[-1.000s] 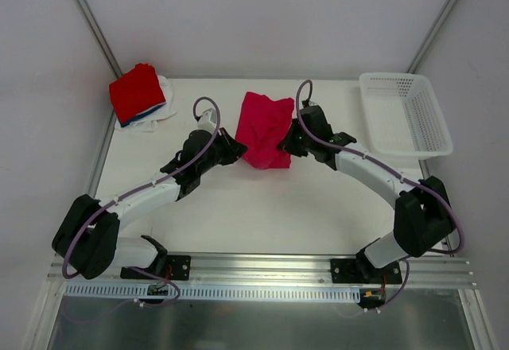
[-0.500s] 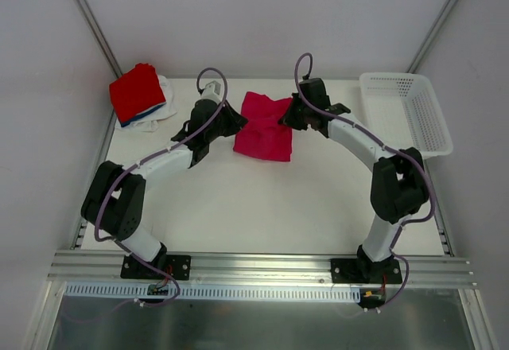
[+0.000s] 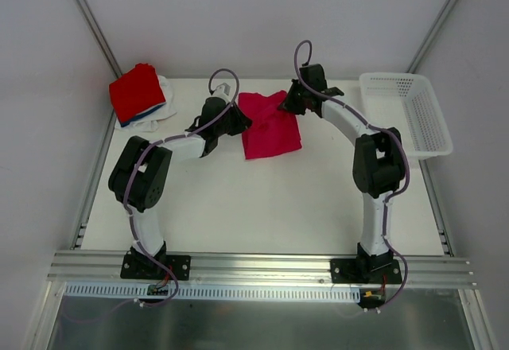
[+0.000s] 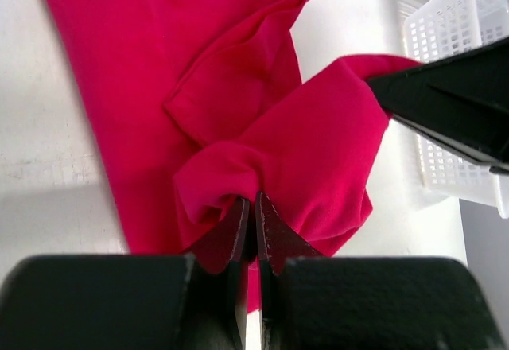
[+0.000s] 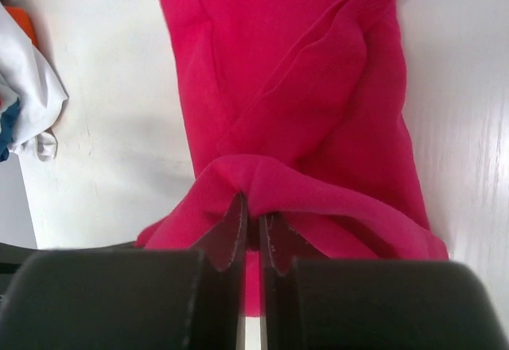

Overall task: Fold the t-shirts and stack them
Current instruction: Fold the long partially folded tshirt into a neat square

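Two robot arms reach across the white surface (image 3: 262, 207) to its far middle, where a crimson-pink t-shirt (image 3: 272, 134) lies partly folded. The left pincer (image 4: 254, 204) is clamped on a bunched fold at the shirt's left edge. The right pincer (image 5: 253, 208) is pinched tight on a fold at its far-right corner. The cloth between them is raised and rumpled, while the near part lies flat on the surface. Gripping both sides at once looks meant to keep the edge square, likely so it can be carried over the flat half as one fold. In the far-left corner, well apart, sits the finished stack (image 3: 143, 99): a bright red shirt (image 3: 137, 89) on top, with blue and white cloth showing beneath. A white mesh basket (image 3: 398, 79) sits at the far right, touched by neither arm.
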Action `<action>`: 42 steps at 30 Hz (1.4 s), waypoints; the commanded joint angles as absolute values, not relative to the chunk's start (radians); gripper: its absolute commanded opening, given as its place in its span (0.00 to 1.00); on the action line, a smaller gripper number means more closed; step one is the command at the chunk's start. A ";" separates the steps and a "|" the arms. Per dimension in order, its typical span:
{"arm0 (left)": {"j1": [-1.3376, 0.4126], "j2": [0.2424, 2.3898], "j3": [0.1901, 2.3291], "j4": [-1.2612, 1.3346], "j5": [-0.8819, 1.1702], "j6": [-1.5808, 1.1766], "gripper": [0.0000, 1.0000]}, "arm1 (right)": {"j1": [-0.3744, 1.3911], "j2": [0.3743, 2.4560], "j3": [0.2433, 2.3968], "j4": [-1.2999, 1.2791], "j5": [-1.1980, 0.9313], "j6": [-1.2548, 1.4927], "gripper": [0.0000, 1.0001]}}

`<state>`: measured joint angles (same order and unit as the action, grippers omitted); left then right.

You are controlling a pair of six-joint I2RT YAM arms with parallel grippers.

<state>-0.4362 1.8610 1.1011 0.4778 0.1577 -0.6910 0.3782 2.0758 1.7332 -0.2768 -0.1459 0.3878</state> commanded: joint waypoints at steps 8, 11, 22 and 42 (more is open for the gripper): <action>-0.368 1.994 1.296 0.558 0.255 -0.713 0.00 | 0.314 2.310 2.092 -0.276 -0.248 0.414 0.00; -0.354 2.013 1.330 0.564 0.258 -0.719 0.00 | 0.314 2.385 2.201 -0.275 -0.276 0.434 0.01; -0.307 2.037 1.322 0.609 0.225 -0.733 0.00 | 0.336 2.571 2.278 0.117 -0.339 0.548 0.94; -0.203 2.216 1.460 0.710 0.385 -0.707 0.00 | 0.310 1.825 1.317 0.466 -0.155 0.262 0.99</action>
